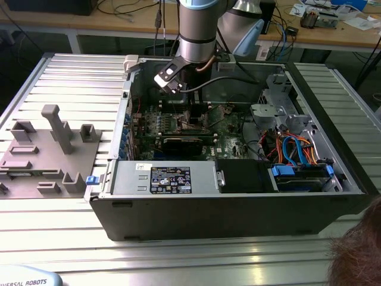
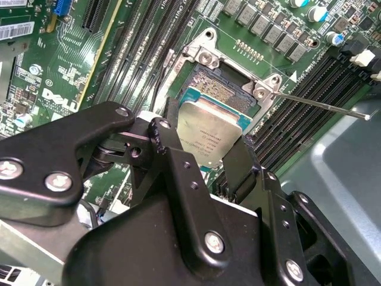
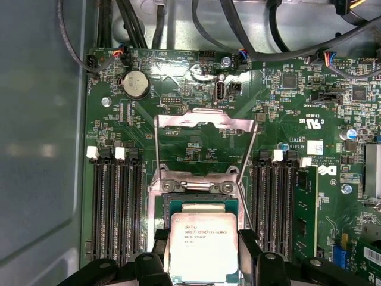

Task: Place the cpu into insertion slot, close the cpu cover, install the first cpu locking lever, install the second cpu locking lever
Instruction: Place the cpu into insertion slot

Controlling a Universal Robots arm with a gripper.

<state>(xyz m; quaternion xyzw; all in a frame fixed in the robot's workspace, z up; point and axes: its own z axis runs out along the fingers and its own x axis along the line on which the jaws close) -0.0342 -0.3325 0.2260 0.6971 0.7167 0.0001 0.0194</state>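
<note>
Aluminium, ribbed and silvery, makes the worktop (image 1: pixel 53 77). On the exterior view's left it carries a grey fixture plate (image 1: pixel 50 152) with several upright holders. In the middle stands an open computer case (image 1: pixel 208 208), dark grey, with the green motherboard (image 1: pixel 178 128) lying flat inside. The robot arm (image 1: pixel 199 30) hangs into the case from above.

In the first wrist view the black jaws are part open and hold the cpu (image 3: pixel 202 247) by two opposite edges, its dull silver top facing up. The cpu sits over one edge of the insertion slot (image 3: pixel 202 199) and hides part of it — if it touches the slot, I cannot tell. Beyond the slot the cpu cover (image 3: pixel 205 122) stands raised open, with a thin locking lever (image 3: pixel 247 155) along each side. Long black memory slots (image 3: pixel 116 208) flank the socket.

At the exterior view's right, blue and orange cables (image 1: pixel 297 149) lie in the case. Wooden benches (image 1: pixel 333 36) with loose wires stand behind, and a person's hair (image 1: pixel 357 256) shows at the corner.
</note>
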